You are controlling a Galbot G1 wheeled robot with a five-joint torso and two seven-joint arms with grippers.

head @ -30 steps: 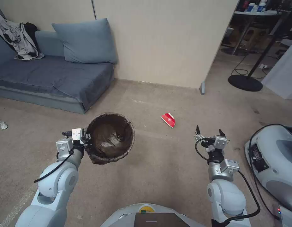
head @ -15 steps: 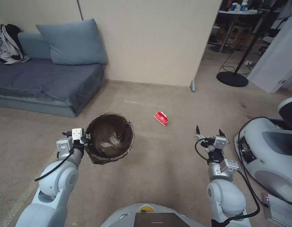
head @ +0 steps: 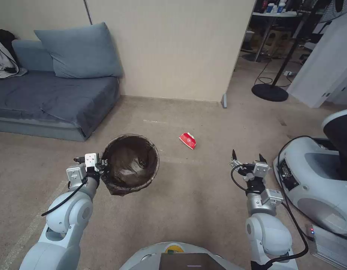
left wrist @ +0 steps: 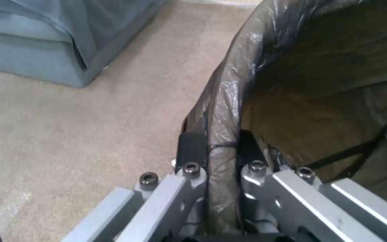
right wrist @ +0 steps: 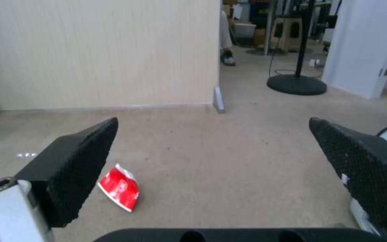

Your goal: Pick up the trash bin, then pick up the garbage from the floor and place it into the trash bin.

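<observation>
Carpet (head: pixel 203 195): beige, short pile, covering the whole floor.
Wall (head: pixel 169 45): cream partition at 12 o'clock, ribbed; its free end stands at 1 o'clock, with a grey foot (head: pixel 224 100) at its base.
Sofa (head: pixel 49 97): blue-grey, low, at 10 o'clock, against the wall.
Cushion (head: pixel 79 52): blue-grey, propped on the sofa's back.
Clothing (head: pixel 4 62): grey and black, heaped at the sofa's far end.
Stand (head: pixel 270 92): black round base with pole, at 1 o'clock.
Panel (head: pixel 323 71): white, at 2 o'clock.
</observation>
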